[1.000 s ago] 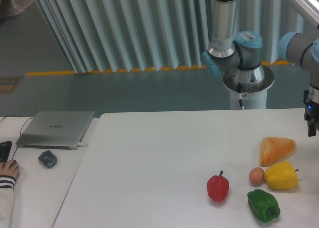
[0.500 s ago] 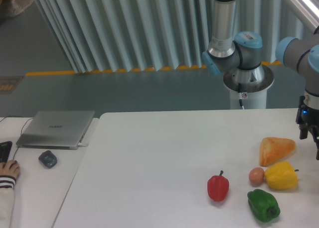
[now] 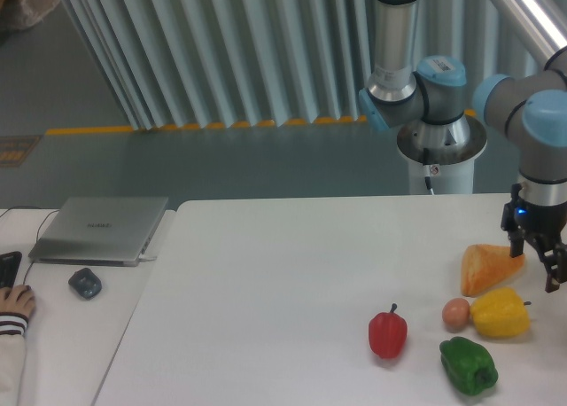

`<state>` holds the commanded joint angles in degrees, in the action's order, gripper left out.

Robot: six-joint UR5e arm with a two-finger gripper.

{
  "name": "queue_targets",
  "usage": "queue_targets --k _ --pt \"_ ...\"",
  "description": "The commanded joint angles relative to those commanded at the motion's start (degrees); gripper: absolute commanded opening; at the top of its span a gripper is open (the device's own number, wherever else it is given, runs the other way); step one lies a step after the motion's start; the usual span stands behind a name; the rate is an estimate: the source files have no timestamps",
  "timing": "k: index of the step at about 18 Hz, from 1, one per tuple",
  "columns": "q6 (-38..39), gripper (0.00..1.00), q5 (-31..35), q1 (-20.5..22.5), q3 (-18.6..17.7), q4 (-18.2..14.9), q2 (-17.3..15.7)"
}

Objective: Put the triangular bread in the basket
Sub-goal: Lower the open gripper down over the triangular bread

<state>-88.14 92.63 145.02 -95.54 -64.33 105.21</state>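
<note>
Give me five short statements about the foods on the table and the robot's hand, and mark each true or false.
1. The triangular bread lies on the table, not in a basket. True.
2. The hand is shut on the red pepper. False: it hovers open at the bread's right end, far from that pepper.
3. The egg sits just left of the yellow pepper. True.
4. The green pepper lies behind the bread. False: it lies nearest the camera, in front of the yellow pepper.
5. A closed laptop lies at the left. True.
</note>
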Motion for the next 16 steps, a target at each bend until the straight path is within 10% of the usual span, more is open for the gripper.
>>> queue_targets --k 16 --pt "-0.72 1.00 1.50 -0.88 -9.05 -1.76 -1.58"
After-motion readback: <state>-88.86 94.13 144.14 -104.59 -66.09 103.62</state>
